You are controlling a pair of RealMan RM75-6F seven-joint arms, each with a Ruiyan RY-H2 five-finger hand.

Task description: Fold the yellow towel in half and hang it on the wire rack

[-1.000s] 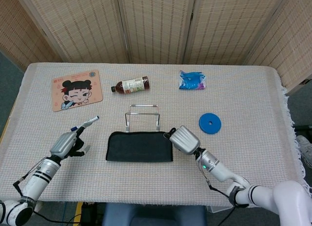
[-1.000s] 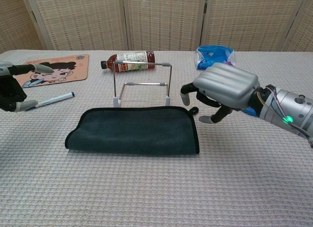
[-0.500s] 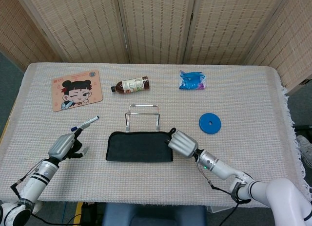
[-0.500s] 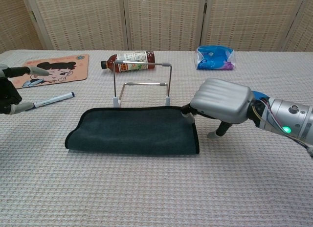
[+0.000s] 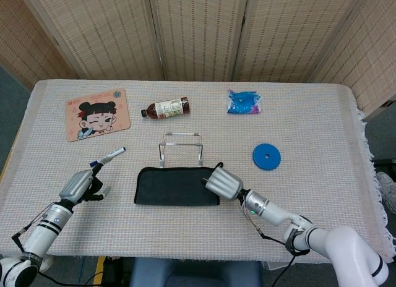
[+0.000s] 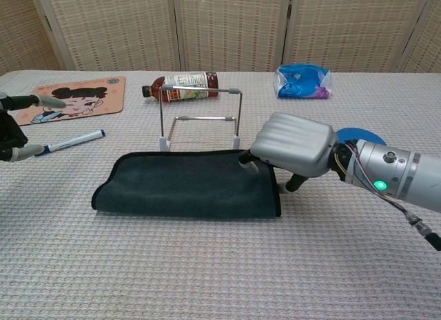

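**Right hand on the towel's corner, rack bare**

The towel (image 6: 186, 183) (dark in these views, not yellow) lies folded flat on the counter (image 5: 309, 194) at the centre of the frame, just in front of the wire rack (image 5: 181, 148), which stands upright with nothing on its bar. The right hand (image 6: 289, 146) sits over the towel's right end, back of the hand upward, with one fingertip (image 6: 246, 161) touching the cloth at its upper right corner; whether the fingers actually pinch the fabric I cannot tell, since the hand's shell hides them. The left hand (image 5: 79, 185) hovers at the lower left of the head view, well apart from the towel, fingers spread and holding nothing. A pen (image 5: 109, 155) lies just above it. Toward the top of the frame sit a cartoon mat (image 5: 97, 114), a bottle (image 5: 165, 107) on its side, and a blue packet (image 5: 244, 102); a blue disc (image 5: 266, 156) lies right of the rack.
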